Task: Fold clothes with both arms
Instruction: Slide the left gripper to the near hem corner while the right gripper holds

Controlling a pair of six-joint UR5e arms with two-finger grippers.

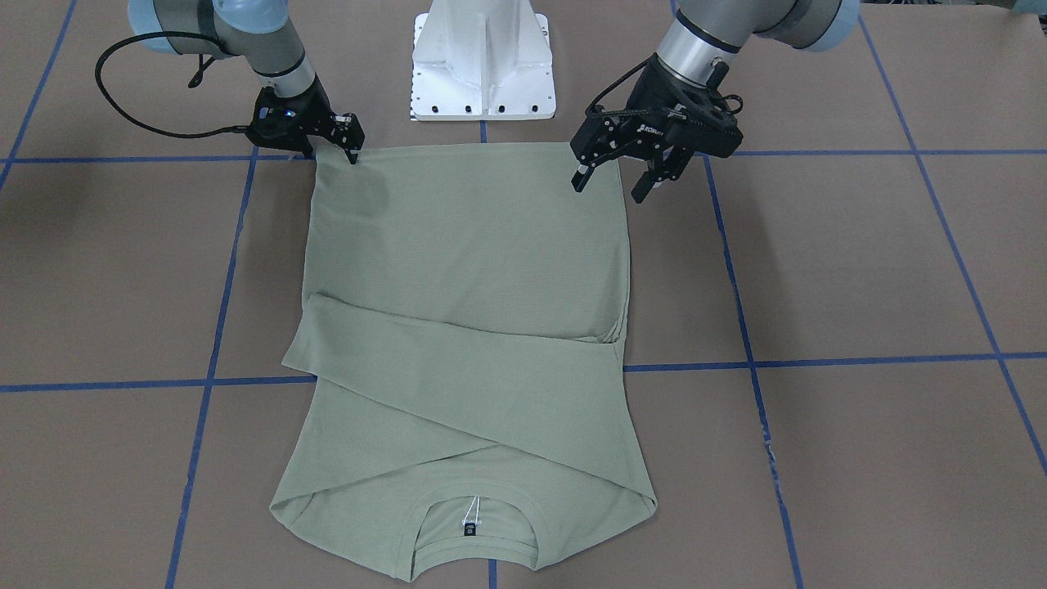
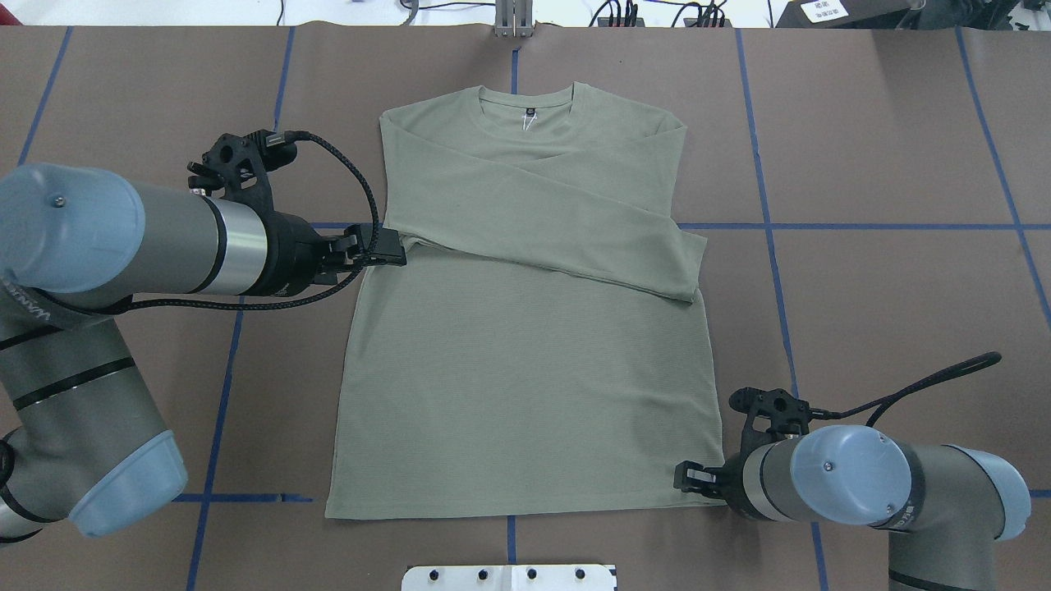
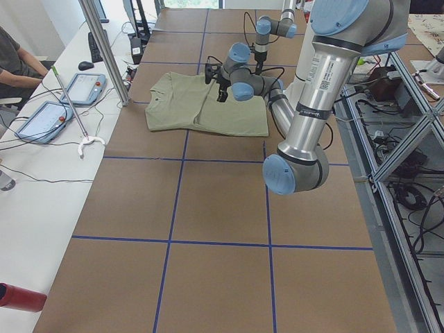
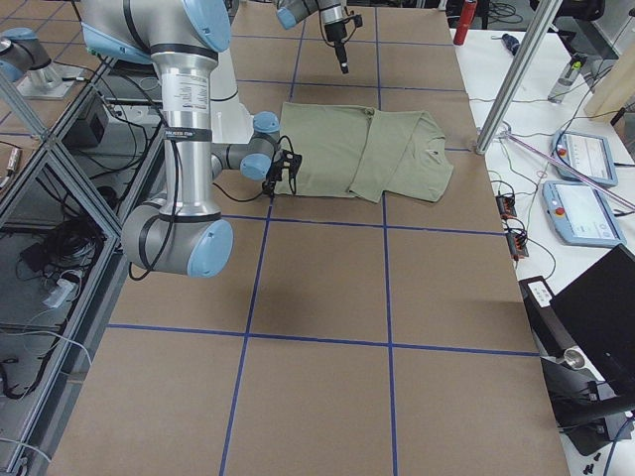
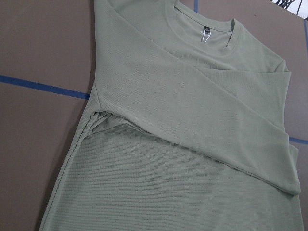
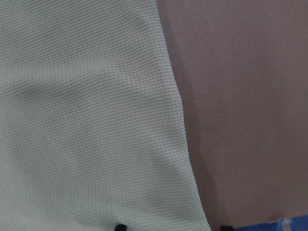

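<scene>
Shirt (image 2: 525, 369) flat on the table (image 2: 862, 287), hem toward the robot

Seen from overhead its long axis runs 12 to 6, collar at 12; the right fingers (image 2: 688, 476), spread, straddle the 5 o'clock hem corner, nearest the cloth; the left fingers (image 2: 390, 246), spread and empty, hover high by its 9 o'clock edge.

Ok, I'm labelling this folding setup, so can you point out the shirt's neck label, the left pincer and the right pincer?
neck label (image 1: 469, 529): front-facing view, on the dark tag inside the collar.
left pincer (image 1: 609, 190): front-facing view, midway between its spread fingertips.
right pincer (image 1: 352, 154): front-facing view, at its lowered tips.
</scene>
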